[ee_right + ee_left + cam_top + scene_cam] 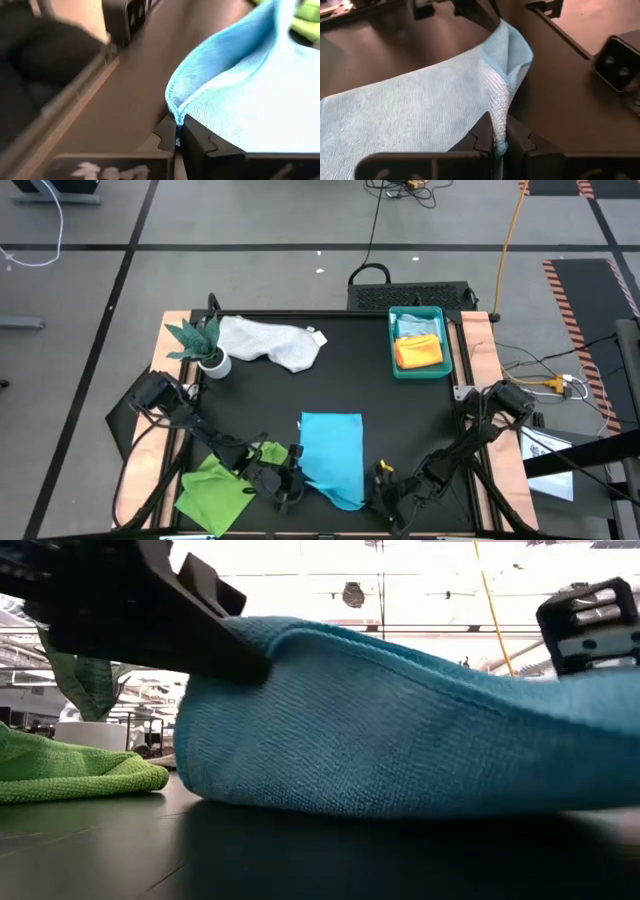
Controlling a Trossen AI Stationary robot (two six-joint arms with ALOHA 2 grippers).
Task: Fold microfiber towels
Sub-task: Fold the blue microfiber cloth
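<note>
High view: turquoise towel [332, 458] lies near the front of the desk [350, 380], between the two arms, flat and long front to back, so judged to be mid-fold. Left pincer [290, 492] is at its front left corner, right pincer [384, 482] at its front right edge. Lime green towel [218, 484] is bunched at the front left, unfolded. White-grey towel [270, 342] is crumpled at the back beside the small plant [203, 346], unfolded. Teal tray [418, 368] at the back right holds the orange towel [419, 353] and pale blue towel [414, 326], which look folded and put away. Judgement: two done, one in hand, two left.

Low view: turquoise towel fills the frame, its edge lifted a little off the desk where a dark pincer grips it; green towel lies to one side on the desk.

Left wrist view: left pincer is closed on a pinched corner of the turquoise towel [420, 110], cloth squeezed between the fingers [480, 140].

Right wrist view: right pincer is clamped on the turquoise towel's hem [240, 85], fingers [197, 135] nearly touching.

Writing: white tag on the white-grey towel's end, too small to read. Pale marks on both pincer bodies in the wrist views are illegible. No brand can be made out.
</note>
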